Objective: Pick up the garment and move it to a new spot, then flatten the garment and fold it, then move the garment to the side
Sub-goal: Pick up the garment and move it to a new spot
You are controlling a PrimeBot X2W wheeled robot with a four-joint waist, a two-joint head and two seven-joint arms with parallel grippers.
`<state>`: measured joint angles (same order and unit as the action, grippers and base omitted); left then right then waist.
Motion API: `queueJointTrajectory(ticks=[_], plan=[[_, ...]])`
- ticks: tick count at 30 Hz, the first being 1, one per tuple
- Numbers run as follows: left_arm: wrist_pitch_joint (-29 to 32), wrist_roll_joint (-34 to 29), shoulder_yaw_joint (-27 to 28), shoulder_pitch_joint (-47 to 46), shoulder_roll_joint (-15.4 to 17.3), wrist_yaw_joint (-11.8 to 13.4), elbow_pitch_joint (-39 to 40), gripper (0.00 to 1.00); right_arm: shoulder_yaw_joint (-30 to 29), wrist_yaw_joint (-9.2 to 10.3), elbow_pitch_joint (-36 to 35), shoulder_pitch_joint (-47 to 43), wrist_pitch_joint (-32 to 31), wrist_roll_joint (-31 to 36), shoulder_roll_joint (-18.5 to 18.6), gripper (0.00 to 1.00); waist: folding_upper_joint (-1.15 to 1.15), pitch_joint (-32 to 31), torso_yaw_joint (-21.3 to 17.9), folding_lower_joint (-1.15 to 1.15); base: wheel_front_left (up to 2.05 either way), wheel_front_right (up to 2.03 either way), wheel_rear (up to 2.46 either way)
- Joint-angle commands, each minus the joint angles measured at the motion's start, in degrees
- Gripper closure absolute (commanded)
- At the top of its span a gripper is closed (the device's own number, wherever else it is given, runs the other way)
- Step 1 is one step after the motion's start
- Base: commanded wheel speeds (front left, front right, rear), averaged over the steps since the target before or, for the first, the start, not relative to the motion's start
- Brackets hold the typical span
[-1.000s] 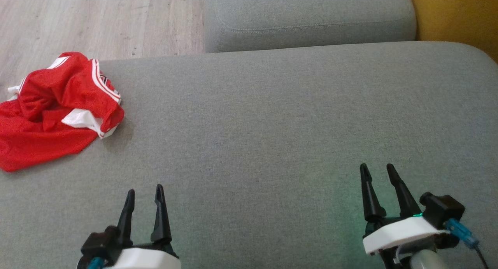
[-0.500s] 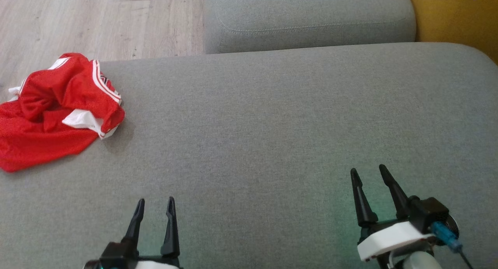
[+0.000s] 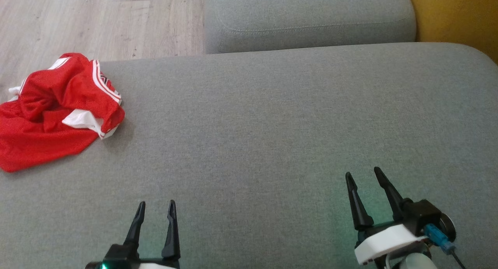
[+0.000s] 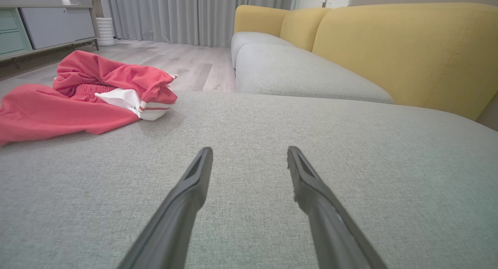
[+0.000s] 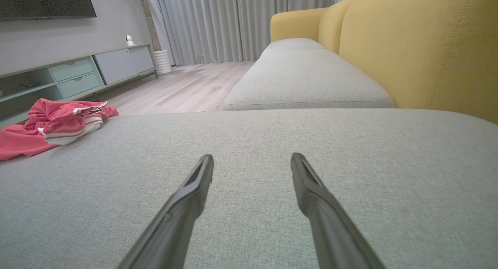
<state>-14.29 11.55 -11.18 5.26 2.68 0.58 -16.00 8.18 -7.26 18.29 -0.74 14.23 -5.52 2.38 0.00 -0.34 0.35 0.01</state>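
At the far left of the wide grey seat cushion (image 3: 272,125) lies the garment (image 3: 58,109), a red piece with white stripes and white panels, crumpled into a loose heap with one flat flap spread toward the near side. It runs out past the left edge of the head view, so how far it reaches that way cannot be told. Nothing touches it. Near the bottom of that view the left gripper (image 3: 156,203) hovers over bare cushion fabric, its two dark fingers parted and empty, pointing away toward the far side; the garment sits well apart from it, farther off and to its left. The right gripper (image 3: 362,171) hangs over the near right part of the cushion, likewise spread wide with nothing between its fingers, tilted slightly leftward, and far across the cushion from the garment. A faint green glow tints the fabric beside each gripper. Beyond the cushion's far edge a second grey cushion (image 3: 307,20) butts against it, with a yellow backrest (image 3: 455,16) along the right. Pale wooden floor (image 3: 97,23) shows at the far left, and the wrist views add grey curtains (image 4: 194,12) and a low cabinet (image 5: 78,70) across the room.
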Motion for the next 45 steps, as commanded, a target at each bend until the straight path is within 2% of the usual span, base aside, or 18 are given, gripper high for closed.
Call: queueJointTrajectory(ticks=[1, 8, 14, 18, 27, 34, 39, 45], plan=[[-0.7, 0.3, 1.6, -1.7, 0.2, 0.4, 1.4, 0.00, 1.3, -0.23, -1.5, 2.3, 0.8, 0.3, 0.5, 0.00, 0.00, 0.0, 0.0, -0.01, 0.00, 0.00, 0.00], [-0.7, 0.5, 1.6, -1.9, 0.2, 0.5, 1.0, 0.00, 1.1, -0.23, -1.4, 2.3, 0.8, 0.3, 0.5, 0.00, 0.00, 0.0, 0.3, -0.01, 0.00, 0.00, 0.00], [-0.7, 0.7, 1.7, -2.3, 0.3, 0.6, 1.0, 0.00, 0.6, -0.23, -1.5, 1.8, 0.8, 0.4, 0.5, 0.00, 0.00, -0.3, 2.9, -0.01, 0.00, 0.00, 0.00], [-0.7, 0.6, 1.8, -2.3, 0.6, 0.7, 1.1, 0.00, 0.3, -0.23, -1.7, 1.3, 0.8, 0.1, 0.5, 0.00, 0.00, -0.7, 6.4, -0.01, 0.00, 0.00, 0.00], [-0.3, 0.5, 2.0, -2.0, 2.1, 1.2, 1.9, 0.00, 0.9, -0.23, -1.9, 0.5, 0.8, -1.4, 0.5, 0.00, 0.00, -2.0, 17.9, -0.01, 0.00, 0.00, 0.00], [0.2, 0.8, 2.6, -1.4, 3.2, 1.7, 2.7, 0.00, 2.0, -0.23, -1.8, 0.5, 0.8, -2.4, 0.5, 0.00, 0.00, -2.5, 23.2, -0.01, 0.00, 0.00, 0.00], [0.4, 1.4, 3.3, -0.5, 3.7, 2.3, 3.6, 0.00, 2.9, -0.23, -1.6, 0.8, 0.8, -2.6, 0.5, 0.00, 0.00, -2.5, 24.8, -0.01, 0.00, 0.00, 0.00], [0.4, 2.5, 5.9, 0.5, 5.3, 3.6, 6.0, 0.00, 3.1, -0.23, -1.5, 0.9, 0.8, -2.1, 0.5, 0.00, 0.00, -2.3, 24.4, -0.01, 0.00, 0.00, 0.00]])
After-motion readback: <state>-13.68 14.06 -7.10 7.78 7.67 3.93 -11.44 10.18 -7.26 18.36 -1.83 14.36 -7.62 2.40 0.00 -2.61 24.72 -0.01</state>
